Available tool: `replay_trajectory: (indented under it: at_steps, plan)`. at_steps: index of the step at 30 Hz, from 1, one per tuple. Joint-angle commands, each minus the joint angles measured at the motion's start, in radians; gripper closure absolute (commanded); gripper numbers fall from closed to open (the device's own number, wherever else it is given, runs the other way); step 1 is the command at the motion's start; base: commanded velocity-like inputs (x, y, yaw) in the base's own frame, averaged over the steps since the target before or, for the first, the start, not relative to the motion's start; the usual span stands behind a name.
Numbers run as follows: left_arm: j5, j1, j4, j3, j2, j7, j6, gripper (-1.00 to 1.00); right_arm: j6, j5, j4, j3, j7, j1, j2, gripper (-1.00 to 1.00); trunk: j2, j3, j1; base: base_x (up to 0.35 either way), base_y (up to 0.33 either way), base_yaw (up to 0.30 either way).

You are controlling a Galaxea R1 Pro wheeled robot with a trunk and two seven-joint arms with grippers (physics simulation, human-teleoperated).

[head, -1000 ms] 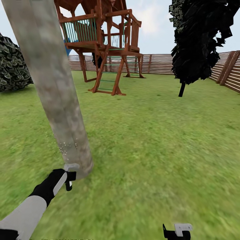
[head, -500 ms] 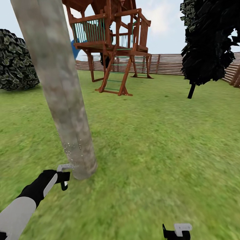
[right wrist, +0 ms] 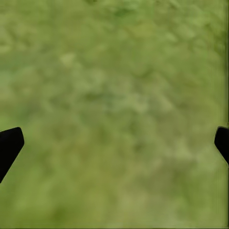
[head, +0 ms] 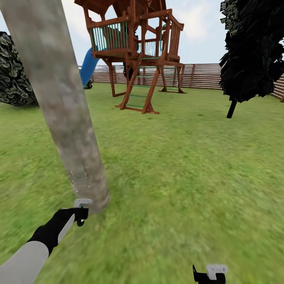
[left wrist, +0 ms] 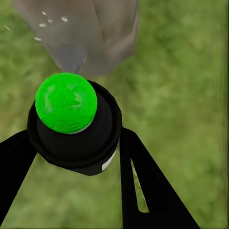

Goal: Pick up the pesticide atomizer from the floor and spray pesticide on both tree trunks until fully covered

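Left gripper (left wrist: 71, 157): black fingers clamped around pesticide atomizer (left wrist: 72, 125), a round black body with glossy green dome cap, held just beside base of tree trunk (head: 59, 98); thick, straight, mottled grey-tan, flecked with white pesticide specks (head: 79, 179). Right gripper (right wrist: 114, 143): spread wide, empty, over lawn (head: 189, 165). Open grass rightward to slatted fence (head: 205, 75).

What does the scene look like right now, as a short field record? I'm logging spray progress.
setting: grass lawn, wooden fence, playhouse
left tool: shut on atomizer, aimed at the trunk base
right tool: open, over grass
tree trunk: grey-tan, close ahead
pesticide: a few white specks low on the trunk
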Motion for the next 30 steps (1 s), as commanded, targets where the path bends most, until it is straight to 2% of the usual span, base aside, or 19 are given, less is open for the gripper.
replay_trajectory:
  at_steps: [1,6,15,18,30]
  plan:
    - [0.0,0.0,0.001,0.001,0.0,0.0,0.0,1.0,0.0,0.0,0.0,0.0,0.0,0.0,0.0,-1.0,0.0,0.0,0.0,0.268,-0.17,0.0]
    - [-0.004,0.0,0.006,0.005,0.012,0.0,0.0,1.0,0.0,0.0,-0.001,0.0,0.0,0.0,0.0,-1.0,0.0,0.0,0.0,0.157,-0.104,0.132]
    - [-0.002,0.0,0.005,0.005,0.007,0.0,0.004,1.0,0.0,0.0,-0.001,0.0,0.0,0.0,0.0,-1.0,0.0,0.0,0.0,0.004,-0.016,0.262]
    - [-0.009,0.0,0.006,0.002,0.0,0.002,0.004,1.0,0.0,0.0,-0.001,0.0,0.0,0.0,0.0,-1.0,0.0,0.0,0.0,0.0,-0.224,0.047]
    - [-0.009,0.0,0.005,0.005,0.001,0.002,0.003,1.0,0.0,0.0,0.0,0.0,0.0,0.0,0.0,-1.0,0.0,0.0,0.0,0.042,-0.267,0.001]
